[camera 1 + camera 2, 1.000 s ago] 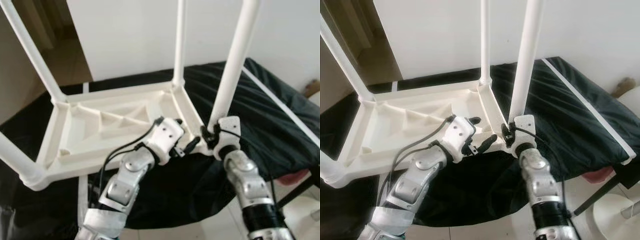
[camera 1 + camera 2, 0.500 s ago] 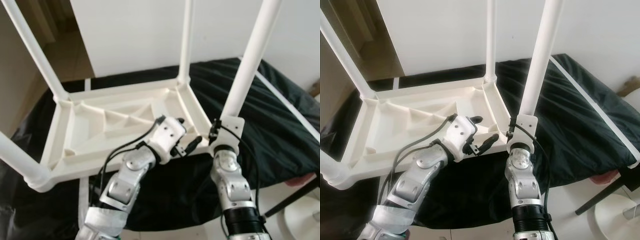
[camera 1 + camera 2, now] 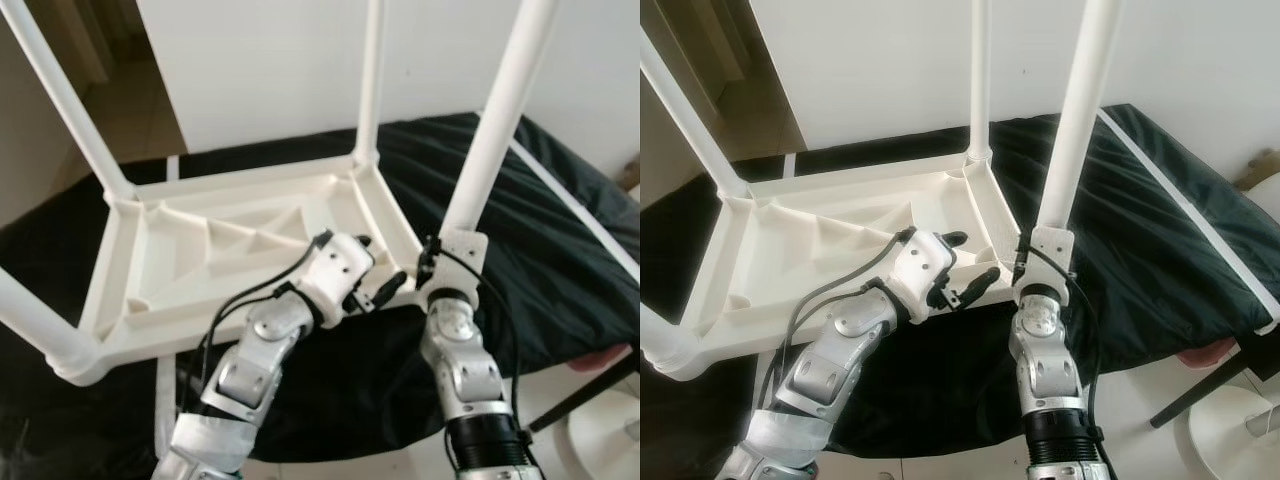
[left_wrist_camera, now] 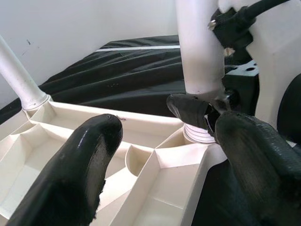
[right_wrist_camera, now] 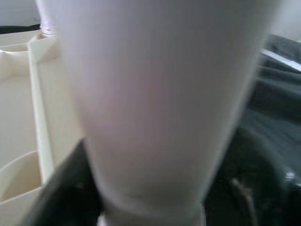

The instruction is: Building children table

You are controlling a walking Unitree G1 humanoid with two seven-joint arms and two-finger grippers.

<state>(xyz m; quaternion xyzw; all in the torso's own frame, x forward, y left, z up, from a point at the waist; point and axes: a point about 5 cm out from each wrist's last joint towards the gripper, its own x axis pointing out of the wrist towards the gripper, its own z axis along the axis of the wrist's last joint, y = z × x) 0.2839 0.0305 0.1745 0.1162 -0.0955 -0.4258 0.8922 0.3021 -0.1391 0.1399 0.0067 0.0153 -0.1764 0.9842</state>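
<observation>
The right tool [image 3: 1025, 270] squeezes the white plastic leg [image 3: 1072, 140] to screw it into the upside-down white plastic tabletop [image 3: 810, 250], while the left tool [image 3: 962, 267] waits open and empty nearby.

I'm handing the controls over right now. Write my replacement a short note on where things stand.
Right tool: shut on the near-right leg, just above its socket.
Left tool: open, over the table top's near rim beside that socket, gripping nothing.
The white table top lies upside down on the black cloth.
Done: four legs stand at the corners.
Left: check that the held leg is fully seated, then turn the table upright.
</observation>
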